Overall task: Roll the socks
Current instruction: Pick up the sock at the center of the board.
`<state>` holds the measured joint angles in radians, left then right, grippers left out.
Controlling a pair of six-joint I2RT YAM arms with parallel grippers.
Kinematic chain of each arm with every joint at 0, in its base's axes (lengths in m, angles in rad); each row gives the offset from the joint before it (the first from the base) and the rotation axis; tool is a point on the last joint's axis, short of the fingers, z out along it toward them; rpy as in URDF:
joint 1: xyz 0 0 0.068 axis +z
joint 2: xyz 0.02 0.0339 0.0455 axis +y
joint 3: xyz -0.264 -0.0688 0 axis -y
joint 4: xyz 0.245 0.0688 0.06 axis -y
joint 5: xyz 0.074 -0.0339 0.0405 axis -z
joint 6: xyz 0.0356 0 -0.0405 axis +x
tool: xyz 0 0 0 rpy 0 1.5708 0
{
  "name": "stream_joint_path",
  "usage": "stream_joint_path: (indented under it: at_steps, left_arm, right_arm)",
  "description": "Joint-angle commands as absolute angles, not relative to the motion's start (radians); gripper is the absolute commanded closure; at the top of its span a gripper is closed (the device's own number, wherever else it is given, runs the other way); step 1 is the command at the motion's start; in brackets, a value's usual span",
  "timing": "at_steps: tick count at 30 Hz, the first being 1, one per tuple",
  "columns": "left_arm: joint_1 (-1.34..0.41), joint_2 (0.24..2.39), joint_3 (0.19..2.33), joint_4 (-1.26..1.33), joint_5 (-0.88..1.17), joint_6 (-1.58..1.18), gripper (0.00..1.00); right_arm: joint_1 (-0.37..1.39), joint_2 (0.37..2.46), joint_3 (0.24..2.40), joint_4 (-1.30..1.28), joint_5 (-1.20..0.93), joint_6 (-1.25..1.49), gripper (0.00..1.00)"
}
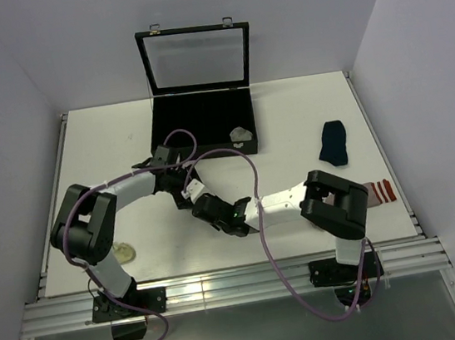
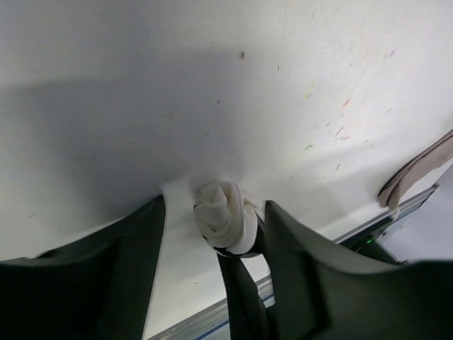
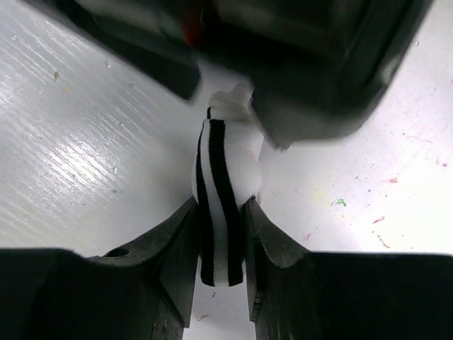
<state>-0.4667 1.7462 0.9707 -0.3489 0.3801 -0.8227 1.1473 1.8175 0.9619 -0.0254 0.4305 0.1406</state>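
Observation:
A white sock [image 3: 225, 180] with black cuff stripes is rolled into a tight bundle at mid-table. My right gripper [image 3: 223, 223] is shut on its striped end, a finger pressed against each side. In the left wrist view the rolled white end [image 2: 225, 216] sits between the fingers of my left gripper [image 2: 216, 237], which stands open with a clear gap on its left side. From above, both grippers meet over the bundle [image 1: 187, 194]. A navy sock [image 1: 333, 141] lies flat at the right.
An open black case [image 1: 203, 127] stands at the back centre, with a small grey bundle [image 1: 242, 134] in its right corner. A red-and-white striped sock [image 1: 379, 192] lies by the right edge. A yellowish sock, partly hidden by the arm, lies near the left arm's base.

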Motion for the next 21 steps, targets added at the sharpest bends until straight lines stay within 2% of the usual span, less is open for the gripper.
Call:
stream_joint_path:
  at_steps: [1, 3, 6, 13, 21]
  left_arm:
    - [-0.423, 1.666, 0.992, -0.364, 0.341, -0.804, 0.35]
    - [-0.394, 1.638, 1.006, -0.379, 0.324, -0.799, 0.28]
    - [-0.351, 1.595, 1.015, -0.394, 0.305, -0.792, 0.23]
    - [-0.224, 1.418, 1.026, -0.437, 0.189, -0.735, 0.19]
    - [-0.143, 1.135, 0.982, -0.460, 0.025, -0.597, 0.11]
  right_arm:
    - [1.120, 1.839, 0.868, -0.118, 0.302, 0.199, 1.00]
    - [1.111, 1.800, 0.856, -0.127, 0.269, 0.206, 1.00]
    - [1.089, 1.721, 0.830, -0.121, 0.242, 0.218, 1.00]
    - [0.959, 1.519, 0.842, -0.159, 0.127, 0.221, 1.00]
    - [0.769, 1.410, 1.083, -0.287, 0.078, 0.108, 1.00]
